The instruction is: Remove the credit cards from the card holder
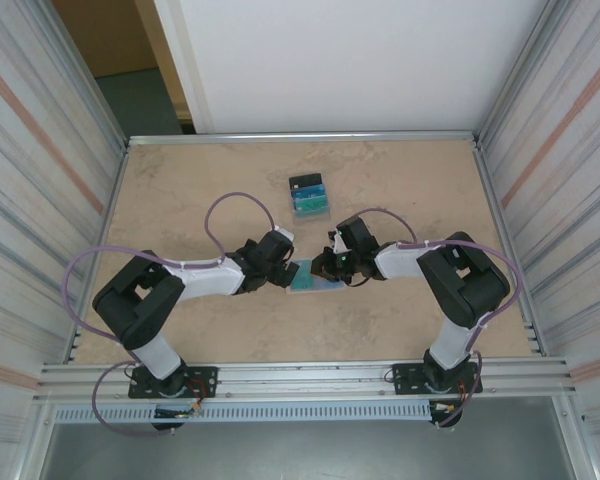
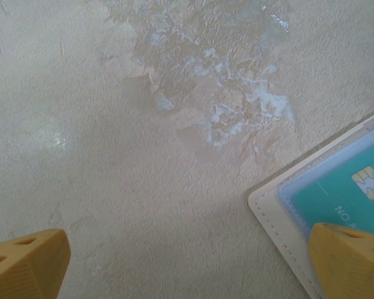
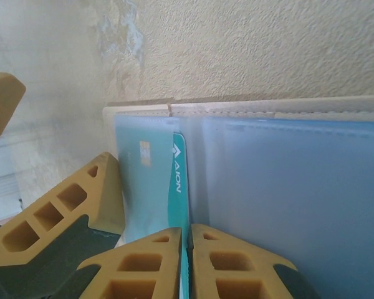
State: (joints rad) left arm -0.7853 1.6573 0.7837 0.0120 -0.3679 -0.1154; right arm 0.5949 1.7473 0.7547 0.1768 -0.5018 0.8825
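Card holder point(image 3: 287, 205) lies open and flat mid-counter point(image 2: 143, 156) between the two arms, pale blue inside up, cream stitched edge on the far side in the right wrist view. Teal credit card point(image 3: 178, 180) sits in the pocket beside the fold. Its chip shows through the frosted sleeve, so most of it is inside, with one long edge poking out bare.

Right gripper point(image 3: 188, 240): fingers closed on that bare edge, card pinched between them with almost no gap. It grips there because that strip is the only part clear of the plastic.

Left gripper point(image 2: 187, 246): fingers spread wide, holding nothing. One finger point(image 2: 352, 261) comes down on the holder's corner, the other hangs over bare counter. My read is that it pins the holder so it won't drag along when the card is pulled. It looks like contact, but I can't tell how firm.

Small stack of cards point(image 1: 308, 196), black, blue and teal, lies farther back, well apart from the holder. These are likely the ones already out.

Step in hand: extracting this card, roughly mid-task. The next move needs a straight pull along the slot. Risks are the holder pivoting under the single pinning finger, or the thin pinch slipping off the card edge.
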